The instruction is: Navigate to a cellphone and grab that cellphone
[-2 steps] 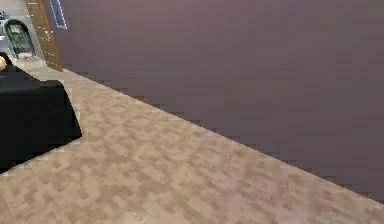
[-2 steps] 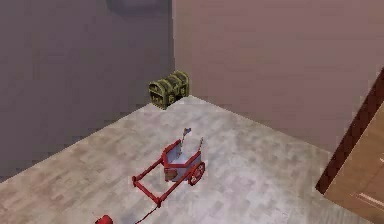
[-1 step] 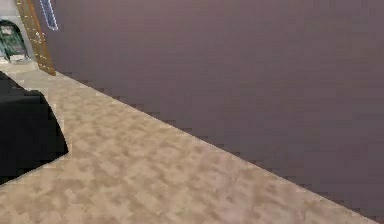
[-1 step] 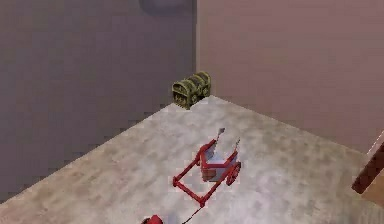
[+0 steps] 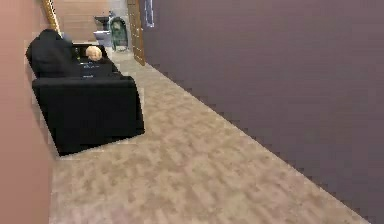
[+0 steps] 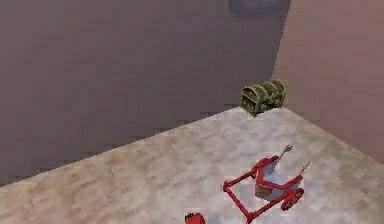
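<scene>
Forward view.
- Item 1: black sofa (image 5: 85, 100), at the left, against a pinkish wall (image 5: 14, 130).
- Item 2: pale round thing (image 5: 93, 52), on the sofa seat.
- Item 3: small dark flat thing (image 5: 92, 66), just beside item 2. It could be the cellphone but is too small to tell.
- Item 4: mottled tan floor (image 5: 210, 165), running along a purple-grey wall (image 5: 290, 80) toward a wooden door (image 5: 135, 38) at the far end.
- Writing, labels: none legible.

Arm side view.
- Item 5: olive chest (image 6: 263, 96), on the floor in the corner.
- Item 6: red wheeled frame (image 6: 265, 185), standing well apart from the chest.
- Item 7: small red thing (image 6: 194, 217), at the bottom edge.
- Writing: none legible.

Step in hand, as judged: navigation, with the cellphone not yet surely found. The next move likely calls for driving ahead along the sofa to check its seat, then putting the arm's side toward it.

Jaws: their state cannot be told from these pictures.
</scene>
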{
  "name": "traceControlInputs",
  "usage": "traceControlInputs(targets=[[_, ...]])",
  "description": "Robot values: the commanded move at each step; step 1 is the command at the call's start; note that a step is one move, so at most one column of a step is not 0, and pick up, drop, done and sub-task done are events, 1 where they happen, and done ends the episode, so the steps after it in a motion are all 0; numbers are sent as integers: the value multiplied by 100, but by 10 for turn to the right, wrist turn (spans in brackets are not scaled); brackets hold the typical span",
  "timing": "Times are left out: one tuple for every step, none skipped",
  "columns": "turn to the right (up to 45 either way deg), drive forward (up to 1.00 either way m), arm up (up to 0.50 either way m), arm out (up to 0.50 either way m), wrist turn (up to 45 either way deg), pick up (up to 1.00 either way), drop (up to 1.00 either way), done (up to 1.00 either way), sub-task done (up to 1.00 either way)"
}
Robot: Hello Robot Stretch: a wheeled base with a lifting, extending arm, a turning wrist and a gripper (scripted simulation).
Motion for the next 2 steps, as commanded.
traceControlInputs(targets=[[0,100,0,0,0,0,0,0,0],[-30,0,0,0,0,0,0,0,0]])
